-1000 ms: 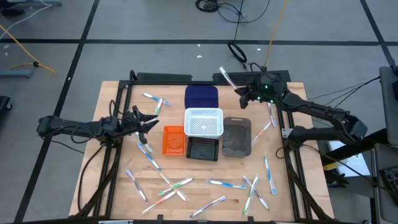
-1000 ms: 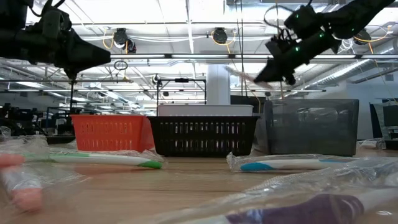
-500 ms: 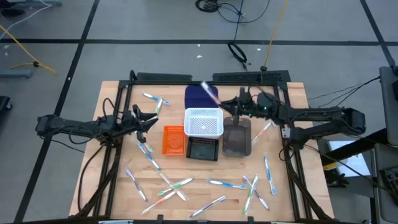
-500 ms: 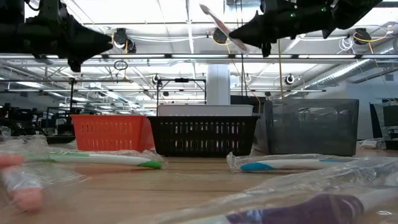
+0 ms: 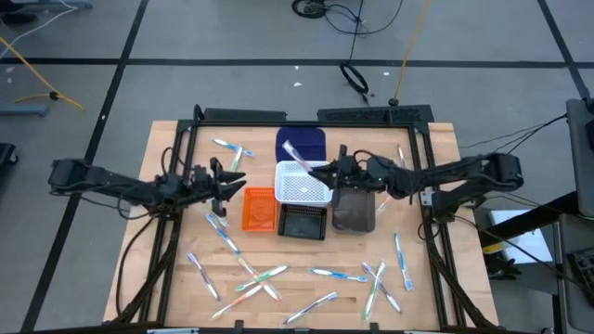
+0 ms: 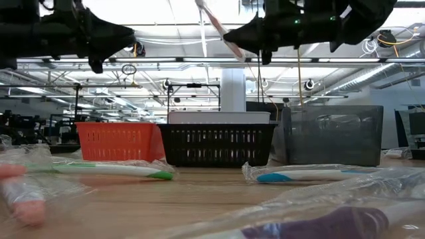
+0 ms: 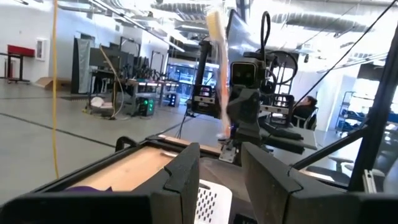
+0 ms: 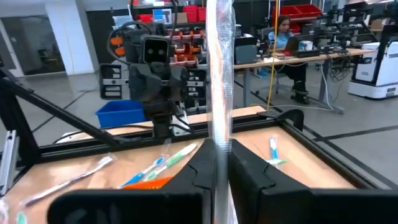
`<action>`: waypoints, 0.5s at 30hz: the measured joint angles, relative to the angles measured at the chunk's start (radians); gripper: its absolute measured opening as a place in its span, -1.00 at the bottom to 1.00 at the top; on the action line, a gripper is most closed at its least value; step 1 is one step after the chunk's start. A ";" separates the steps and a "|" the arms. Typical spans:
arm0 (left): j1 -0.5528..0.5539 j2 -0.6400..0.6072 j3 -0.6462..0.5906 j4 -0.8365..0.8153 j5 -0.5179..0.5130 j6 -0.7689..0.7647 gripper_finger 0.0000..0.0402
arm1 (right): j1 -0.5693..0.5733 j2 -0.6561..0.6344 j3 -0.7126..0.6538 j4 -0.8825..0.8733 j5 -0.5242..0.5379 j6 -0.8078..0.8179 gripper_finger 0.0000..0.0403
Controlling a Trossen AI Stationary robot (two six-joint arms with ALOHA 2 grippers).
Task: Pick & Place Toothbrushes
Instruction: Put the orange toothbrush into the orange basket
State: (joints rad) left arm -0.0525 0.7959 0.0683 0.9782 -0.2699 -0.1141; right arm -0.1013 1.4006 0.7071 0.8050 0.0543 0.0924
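One wrapped toothbrush (image 5: 290, 153) is pinched in the right gripper's (image 5: 327, 172) closed fingers above the white bin (image 5: 303, 182); light, stiff, slippery wrapper, best gripped mid-handle. Left gripper (image 5: 227, 182) hovers half-open, empty.

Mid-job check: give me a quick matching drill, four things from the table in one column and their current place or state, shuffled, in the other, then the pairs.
Things:
1. right gripper
2. left gripper
3. white bin
4. grey bin

Places or states:
A. under the right arm's wrist, right of the black bin
B. open, empty, above the table beside the orange bin
C. in the middle of the cluster, just in front of the blue bin
D. shut on a wrapped toothbrush, over the white bin

Pairs: 1-D, 2-B, 3-C, 4-A
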 joint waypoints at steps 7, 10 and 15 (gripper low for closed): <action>0.003 0.205 0.127 0.022 -0.013 0.048 -0.40 | 0.005 0.023 0.000 0.047 -0.002 0.000 -0.93; 0.024 0.296 0.190 0.021 -0.023 0.062 -0.40 | 0.012 0.023 0.000 0.043 -0.002 -0.001 -0.93; 0.065 0.438 0.308 0.020 -0.017 0.028 -0.40 | 0.019 0.023 0.000 0.042 -0.002 -0.007 -0.93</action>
State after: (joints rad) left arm 0.0123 1.2342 0.3762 0.9986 -0.2866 -0.0863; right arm -0.0826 1.4231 0.7074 0.8466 0.0519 0.0853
